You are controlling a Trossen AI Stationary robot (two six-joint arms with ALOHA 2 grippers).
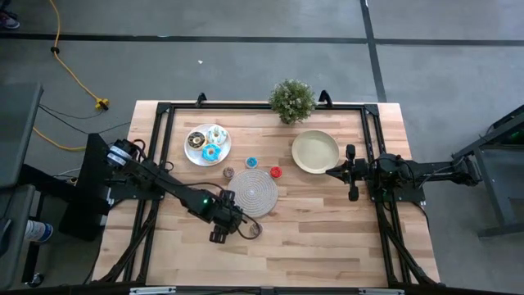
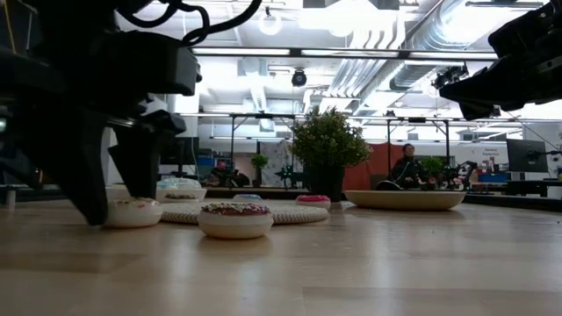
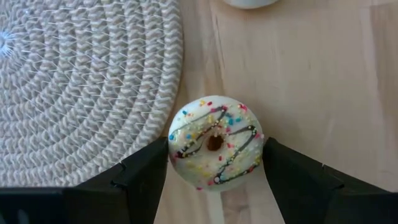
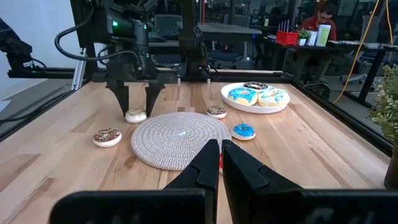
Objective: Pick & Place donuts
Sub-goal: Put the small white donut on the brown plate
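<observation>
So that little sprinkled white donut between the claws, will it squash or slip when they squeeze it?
Probably neither. The white donut looks like a rigid toy with a glossy moulded icing, so it should keep its shape. The left gripper stands open, its fingers flanking the rounded sides; that smooth curve might let it slip a little. Lying flat on the table, it seems unlikely to roll.

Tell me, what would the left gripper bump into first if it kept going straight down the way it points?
Probably the white sprinkled donut. The left gripper points down at the table with open fingers on either side of it, beside the woven mat.
</observation>
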